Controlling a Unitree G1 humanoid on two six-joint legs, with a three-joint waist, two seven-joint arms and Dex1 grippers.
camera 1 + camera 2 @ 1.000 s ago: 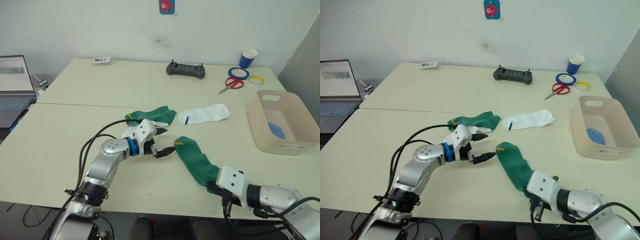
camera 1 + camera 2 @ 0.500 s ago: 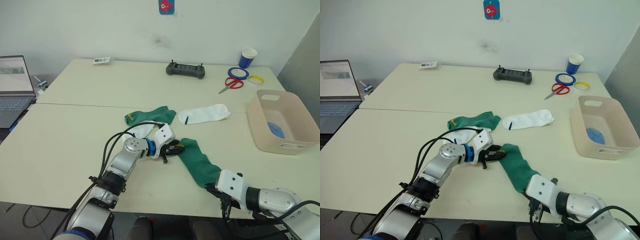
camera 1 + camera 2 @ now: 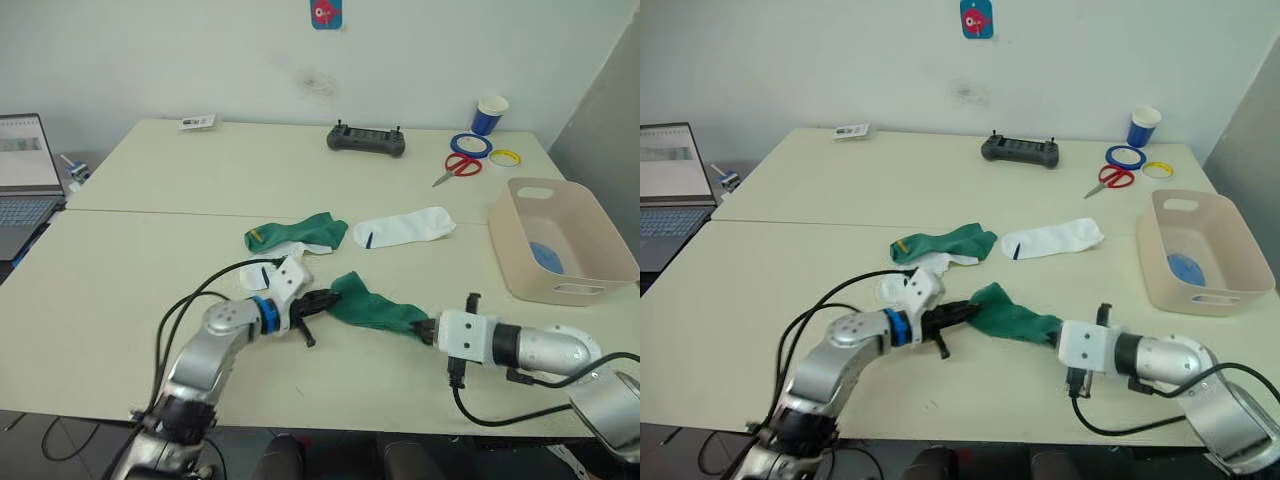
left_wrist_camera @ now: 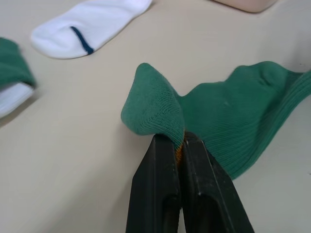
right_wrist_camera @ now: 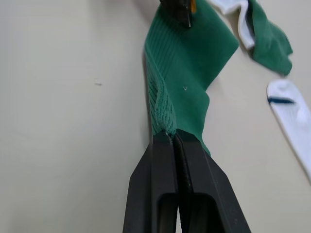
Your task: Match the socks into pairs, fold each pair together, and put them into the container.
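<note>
Socks counted: two dark green, two white, and something light blue in the tub, number not readable
Near green sock (image 3: 375,308): stretched across the front of the table (image 3: 120,300) between the two grippers, one end in each
Left gripper (image 4: 179,141): fingers pressed together on one end of the near green sock, the fabric bunching up just above the tips; a bit of yellow shows in the pinch
Right gripper (image 5: 171,134): fingers closed tight on the ribbed opposite end of the same sock, no gap between them
White sock by the left arm (image 3: 908,285): crumpled, just behind the left gripper, partly tucked under the second green sock
Second green sock (image 3: 297,230): flat on the table behind the left arm, yellow mark at its left end
Flat white sock (image 3: 405,227): just right of the second green sock, dark mark near its left end, touching nothing
Container (image 3: 608,262): one beige tub at the right edge, well apart from both grippers, with the light blue item (image 3: 546,257) on its bottom
Far items: one black controller (image 3: 366,139), one pair of red scissors (image 3: 455,167), two tape rolls, blue (image 3: 470,144) and yellow (image 3: 507,157), one blue paper cup (image 3: 489,114), one laptop (image 3: 22,180) at the left edge
</note>
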